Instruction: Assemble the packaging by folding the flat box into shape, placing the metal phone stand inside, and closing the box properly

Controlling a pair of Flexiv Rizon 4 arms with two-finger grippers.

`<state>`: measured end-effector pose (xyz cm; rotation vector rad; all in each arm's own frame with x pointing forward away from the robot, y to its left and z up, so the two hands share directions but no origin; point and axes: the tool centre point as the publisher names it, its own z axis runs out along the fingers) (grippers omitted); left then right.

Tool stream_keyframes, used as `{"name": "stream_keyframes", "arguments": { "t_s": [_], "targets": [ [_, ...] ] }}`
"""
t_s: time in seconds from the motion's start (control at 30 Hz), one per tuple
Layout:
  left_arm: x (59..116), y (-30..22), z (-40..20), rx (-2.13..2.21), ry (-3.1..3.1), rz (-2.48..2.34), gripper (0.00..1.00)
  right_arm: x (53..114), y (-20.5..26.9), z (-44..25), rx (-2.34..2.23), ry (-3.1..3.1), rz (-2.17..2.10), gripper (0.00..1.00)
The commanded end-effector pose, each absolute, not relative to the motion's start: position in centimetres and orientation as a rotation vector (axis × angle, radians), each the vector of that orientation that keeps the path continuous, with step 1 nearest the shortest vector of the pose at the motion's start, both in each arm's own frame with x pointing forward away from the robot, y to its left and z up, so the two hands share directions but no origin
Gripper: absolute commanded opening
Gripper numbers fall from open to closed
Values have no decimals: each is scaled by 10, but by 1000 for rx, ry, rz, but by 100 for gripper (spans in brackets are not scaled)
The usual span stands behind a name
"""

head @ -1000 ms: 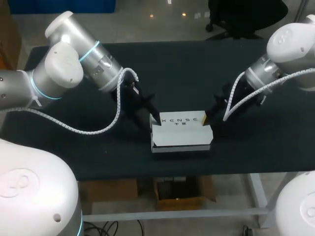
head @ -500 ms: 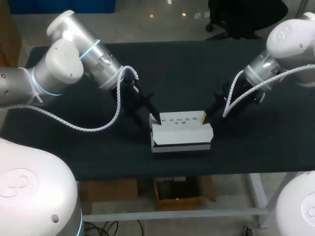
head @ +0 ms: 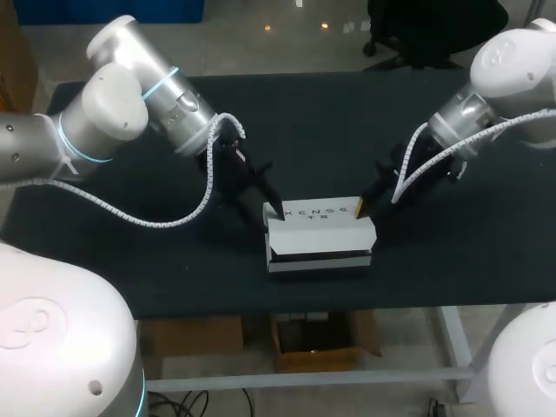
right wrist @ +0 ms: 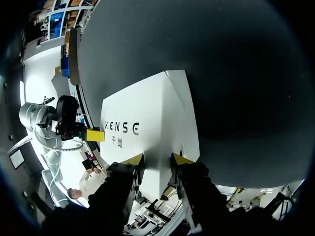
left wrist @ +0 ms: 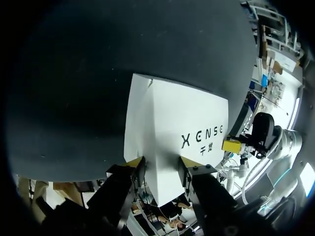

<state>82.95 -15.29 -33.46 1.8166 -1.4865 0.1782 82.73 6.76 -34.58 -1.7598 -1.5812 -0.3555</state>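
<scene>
The white box (head: 320,236) sits near the middle of the table. The left gripper (head: 276,209) is clamped on its left end, the right gripper (head: 360,208) on its right. Open surface runs along the far edge and both front corners.

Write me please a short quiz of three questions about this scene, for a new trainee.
1. True or false: the white box lies flat on the table, not yet folded into shape.
2. Choose one. The left gripper is: A. at the box's left end; B. at its right end; C. far away from the box.
3. Fill in the missing word: the fingertips of the right gripper are coloured ___.

Key: 1 false; 2 A; 3 yellow.
</scene>
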Motion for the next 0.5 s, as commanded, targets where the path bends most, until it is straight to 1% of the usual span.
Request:
{"name": "stream_keyframes", "arguments": {
  "t_s": [0.03, 0.5],
  "targets": [
    [833, -161, -335, 1806, -1481, 152, 43, 829, 77, -344, -1754, -1580, -339, 32],
    [833, -158, -333, 1783, -1451, 99, 44, 825, 80, -335, -1765, -1567, -320, 32]
  ]
}}
